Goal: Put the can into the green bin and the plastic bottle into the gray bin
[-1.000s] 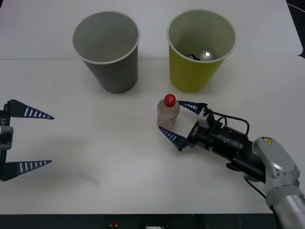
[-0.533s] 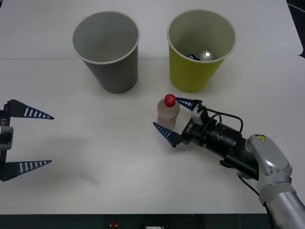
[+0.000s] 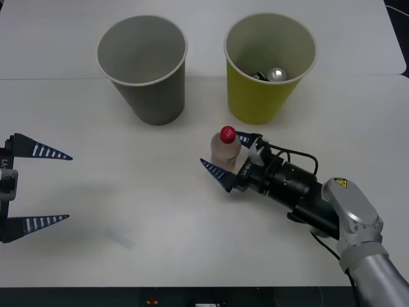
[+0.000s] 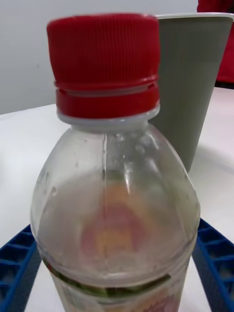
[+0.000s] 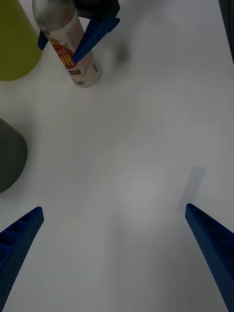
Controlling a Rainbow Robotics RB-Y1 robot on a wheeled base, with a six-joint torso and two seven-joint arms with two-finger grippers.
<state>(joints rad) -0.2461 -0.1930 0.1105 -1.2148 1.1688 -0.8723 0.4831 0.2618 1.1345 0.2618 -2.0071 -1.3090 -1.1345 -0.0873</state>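
The plastic bottle [image 3: 225, 149] stands upright on the white table [image 3: 160, 204] in front of the green bin [image 3: 268, 99], its red cap on top. My right gripper [image 3: 222, 150] is open and straddles the bottle, one blue finger on each side of its body. In the right wrist view the bottle [image 4: 117, 195] rises between the fingers [image 4: 19, 258], with the gray bin [image 4: 190, 87] behind it. The can [image 3: 277, 75] lies inside the green bin, silver top showing. The gray bin [image 3: 153, 96] stands to the green bin's left. My left gripper [image 3: 68, 187] hangs open at the table's left edge.
The left wrist view looks across bare table [image 5: 146, 146] toward the bottle [image 5: 73, 56], the green bin [image 5: 14, 44] and the gray bin's [image 5: 9, 156] side. A seam [image 3: 51, 78] crosses the table behind the bins. A dark object lies beside the can in the green bin.
My right gripper has slid forward and left, so its open fingers now reach further around the bottle. The bottle, both bins and the left arm have stayed still.
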